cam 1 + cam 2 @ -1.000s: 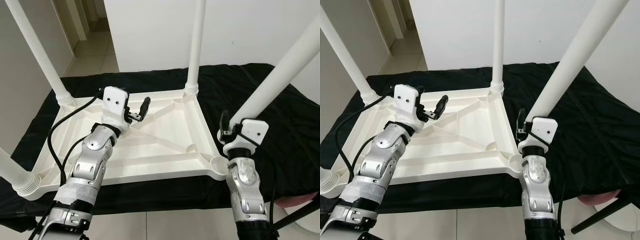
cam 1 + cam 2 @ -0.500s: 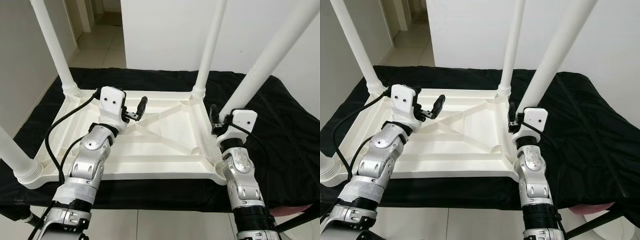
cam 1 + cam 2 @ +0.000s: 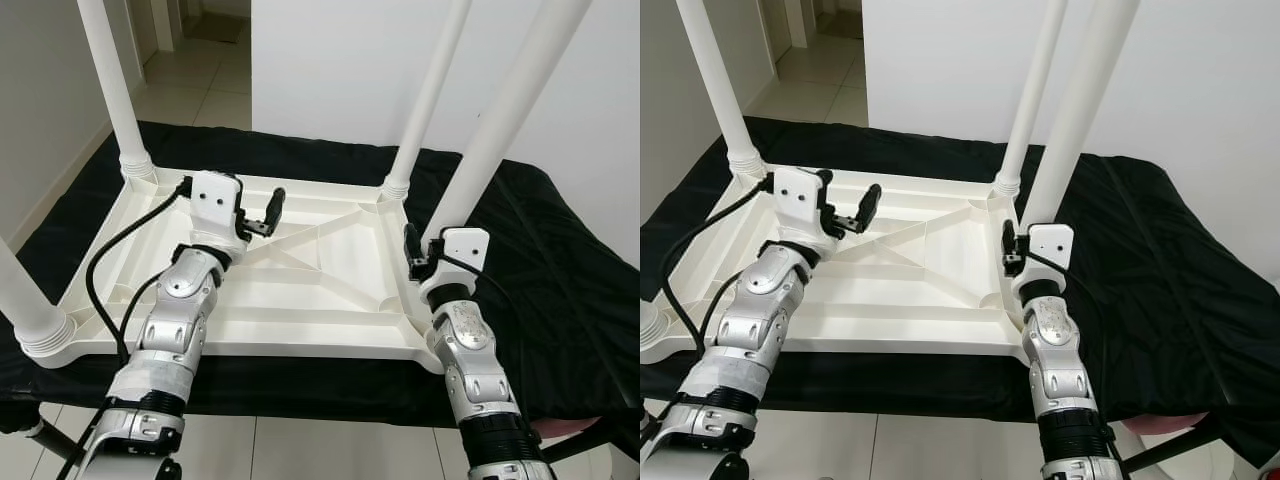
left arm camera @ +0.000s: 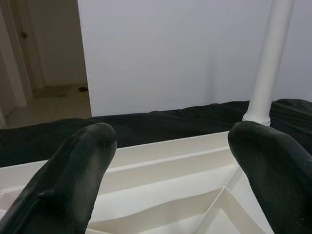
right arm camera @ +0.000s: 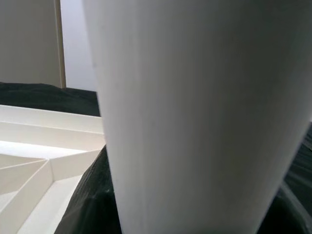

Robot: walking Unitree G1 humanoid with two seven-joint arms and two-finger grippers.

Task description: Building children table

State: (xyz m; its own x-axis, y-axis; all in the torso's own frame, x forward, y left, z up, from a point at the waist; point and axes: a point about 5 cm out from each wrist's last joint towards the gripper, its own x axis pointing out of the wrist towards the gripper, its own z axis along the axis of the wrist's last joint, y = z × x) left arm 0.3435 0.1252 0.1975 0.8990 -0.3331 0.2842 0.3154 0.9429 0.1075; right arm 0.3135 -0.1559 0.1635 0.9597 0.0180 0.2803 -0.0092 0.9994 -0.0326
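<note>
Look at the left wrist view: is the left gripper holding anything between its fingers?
No. The left gripper is open, with the white tabletop visible through the gap.

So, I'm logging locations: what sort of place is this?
Probably a home room: a tiled floor and doorway beyond, plain white walls, and an upturned white table on a black cloth.

Two silver, segmented metal arms with ribbed black collars near the base. Each wrist carries a white housing; the left arm's (image 3: 183, 318) shows two dark screw holes. A black cable (image 3: 112, 262) loops alongside it. Fingers (image 4: 73, 170) matte black, rounded.
</note>
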